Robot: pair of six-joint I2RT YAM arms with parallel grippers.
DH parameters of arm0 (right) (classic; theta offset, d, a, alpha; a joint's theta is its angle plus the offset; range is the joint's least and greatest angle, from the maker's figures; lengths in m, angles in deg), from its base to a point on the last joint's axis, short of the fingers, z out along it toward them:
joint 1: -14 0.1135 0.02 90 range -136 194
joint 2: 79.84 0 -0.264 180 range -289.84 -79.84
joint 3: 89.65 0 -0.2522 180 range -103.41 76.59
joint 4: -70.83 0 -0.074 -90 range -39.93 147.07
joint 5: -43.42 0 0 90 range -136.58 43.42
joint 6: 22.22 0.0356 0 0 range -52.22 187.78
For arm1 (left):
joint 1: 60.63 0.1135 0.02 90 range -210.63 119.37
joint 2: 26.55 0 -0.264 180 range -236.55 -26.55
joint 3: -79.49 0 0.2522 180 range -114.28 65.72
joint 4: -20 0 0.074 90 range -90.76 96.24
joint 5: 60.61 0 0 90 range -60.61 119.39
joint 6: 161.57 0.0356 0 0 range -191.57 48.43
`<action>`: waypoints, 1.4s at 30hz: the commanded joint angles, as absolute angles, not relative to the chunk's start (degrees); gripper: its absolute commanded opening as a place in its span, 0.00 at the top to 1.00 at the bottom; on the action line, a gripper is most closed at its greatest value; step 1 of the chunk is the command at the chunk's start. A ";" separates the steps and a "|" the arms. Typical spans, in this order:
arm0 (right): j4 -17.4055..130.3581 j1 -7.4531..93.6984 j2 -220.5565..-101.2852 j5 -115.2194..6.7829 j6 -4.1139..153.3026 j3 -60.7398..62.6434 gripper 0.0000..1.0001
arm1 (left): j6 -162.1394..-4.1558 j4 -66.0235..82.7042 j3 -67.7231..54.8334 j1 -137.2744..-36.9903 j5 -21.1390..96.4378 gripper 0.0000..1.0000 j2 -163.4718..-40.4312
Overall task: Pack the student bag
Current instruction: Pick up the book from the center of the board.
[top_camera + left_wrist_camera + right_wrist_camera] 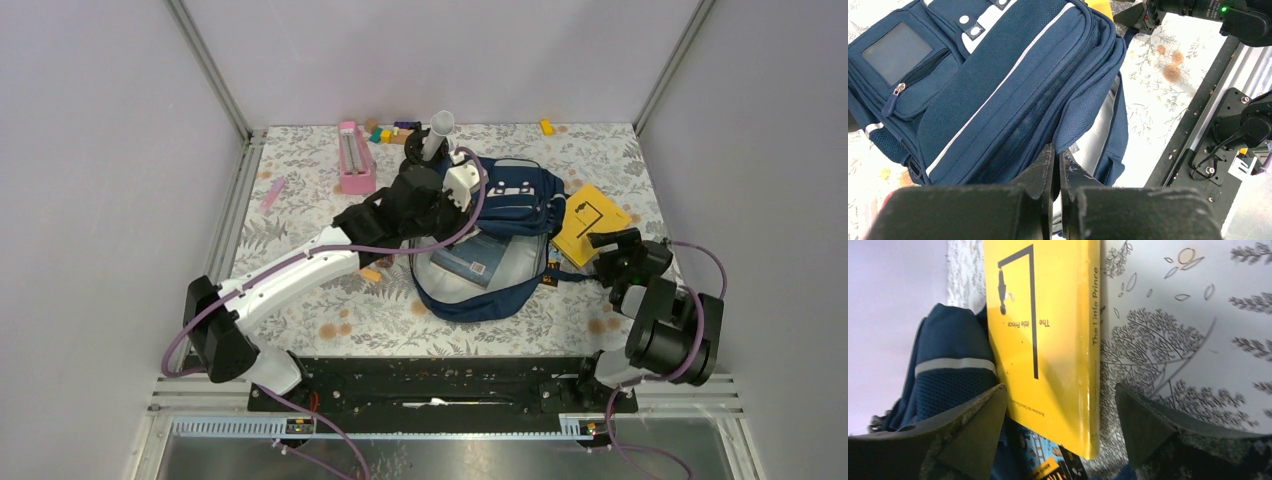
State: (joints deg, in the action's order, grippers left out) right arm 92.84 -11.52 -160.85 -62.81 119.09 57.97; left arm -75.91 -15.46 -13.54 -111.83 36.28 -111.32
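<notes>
The navy student bag (515,205) lies open mid-table, its grey lining and a blue book (475,258) showing inside. My left gripper (452,190) is at its left upper edge. In the left wrist view the gripper (1057,159) is shut, pinching the rim of the bag's (1013,85) opening. A yellow book (590,222) lies at the bag's right side. My right gripper (612,246) is at its near corner. In the right wrist view the gripper (1060,415) stands open, with the yellow book's (1048,340) corner between the fingers and neither pad clearly touching it.
Another book (1048,460) with a blue and orange cover lies under the yellow one's near corner. A pink case (355,155), small coloured blocks (385,132), a clear tube (437,130) and an orange piece (546,127) stand at the back. A pink stick (272,192) lies left.
</notes>
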 commanded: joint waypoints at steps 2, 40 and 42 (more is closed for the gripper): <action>102.98 -11.75 -167.69 -66.58 124.20 57.70 0.16 | -75.34 -12.75 -16.85 -111.02 35.99 1.00 -107.86; 124.69 -4.77 -174.93 -62.33 136.60 56.44 0.35 | -76.62 -12.57 -17.15 -108.71 37.65 1.00 -108.09; 124.56 -3.80 -175.85 -61.12 136.31 55.68 0.36 | -76.65 -12.56 -17.15 -108.68 37.81 1.00 -108.23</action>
State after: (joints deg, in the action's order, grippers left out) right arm 117.93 -6.17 -174.60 -63.57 135.04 58.39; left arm -76.13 -16.81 -13.65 -109.47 37.60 -110.38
